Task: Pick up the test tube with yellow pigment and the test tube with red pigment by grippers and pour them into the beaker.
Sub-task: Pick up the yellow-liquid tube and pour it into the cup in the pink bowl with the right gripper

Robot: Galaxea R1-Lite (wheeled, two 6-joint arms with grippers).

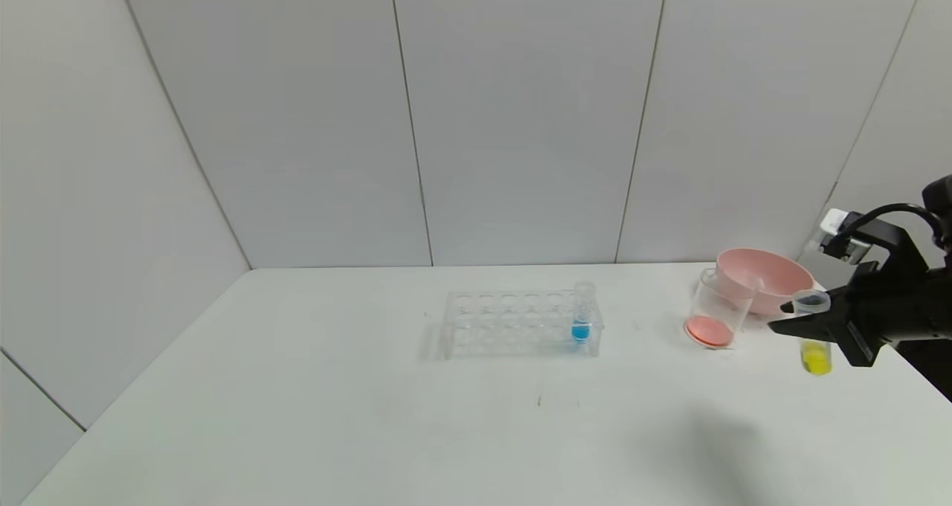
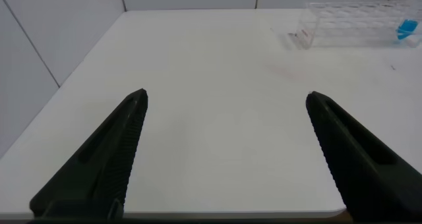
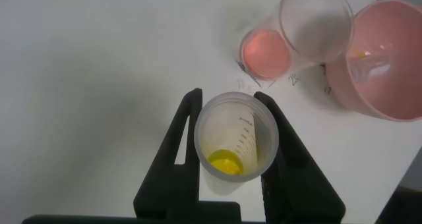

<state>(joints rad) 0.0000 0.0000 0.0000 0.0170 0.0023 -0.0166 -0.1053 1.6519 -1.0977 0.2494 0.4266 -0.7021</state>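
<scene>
My right gripper (image 1: 799, 320) is shut on the test tube with yellow pigment (image 1: 815, 342) and holds it upright above the table, just right of the beaker (image 1: 715, 316). In the right wrist view the tube (image 3: 236, 141) sits between the two black fingers (image 3: 188, 132), with a little yellow liquid at its bottom. The beaker (image 3: 290, 33) stands on the table, tilted in view, with red-orange liquid in its base. The test tube with red pigment lies in the pink bowl. My left gripper (image 2: 227, 94) hangs open over bare table near the left front, holding nothing.
A clear tube rack (image 1: 513, 324) stands mid-table with a blue-liquid tube (image 1: 581, 316) at its right end; both rack (image 2: 356, 23) and blue tube (image 2: 407, 29) show far off in the left wrist view. A pink bowl (image 1: 770, 268) sits right behind the beaker.
</scene>
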